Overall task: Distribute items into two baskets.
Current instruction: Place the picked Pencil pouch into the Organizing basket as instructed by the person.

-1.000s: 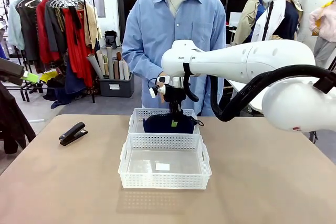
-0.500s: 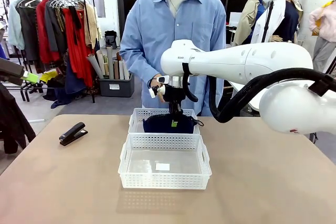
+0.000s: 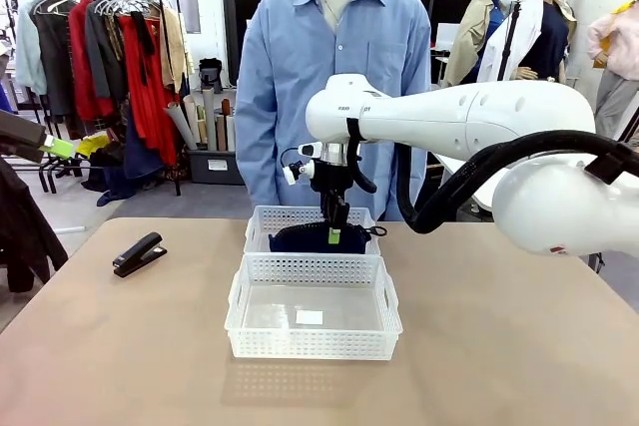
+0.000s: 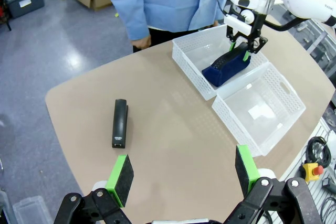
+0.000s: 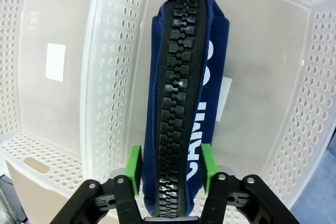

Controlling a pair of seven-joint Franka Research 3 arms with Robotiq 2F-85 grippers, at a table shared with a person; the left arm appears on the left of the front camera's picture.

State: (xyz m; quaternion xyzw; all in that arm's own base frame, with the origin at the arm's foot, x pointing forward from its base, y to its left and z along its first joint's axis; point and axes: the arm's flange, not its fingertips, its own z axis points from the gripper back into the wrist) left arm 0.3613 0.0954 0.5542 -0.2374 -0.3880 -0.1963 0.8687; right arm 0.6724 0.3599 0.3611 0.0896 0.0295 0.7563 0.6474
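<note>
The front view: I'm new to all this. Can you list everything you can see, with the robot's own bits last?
table: one, tan, across the foreground
near basket: one, white, mid-table, empty
far basket: one, white, directly behind the near one
pouch: one, navy, in the far basket, zip upward
stapler: one, black, on the table at the robot's left
clothes rack: one, mixed colours, background left
person: one, blue shirt, standing at the far side
left pincer: one, black with green pads, open, high above the table
right pincer: one, black with green pads, one pad either side of the pouch; can't tell if it grips
</note>
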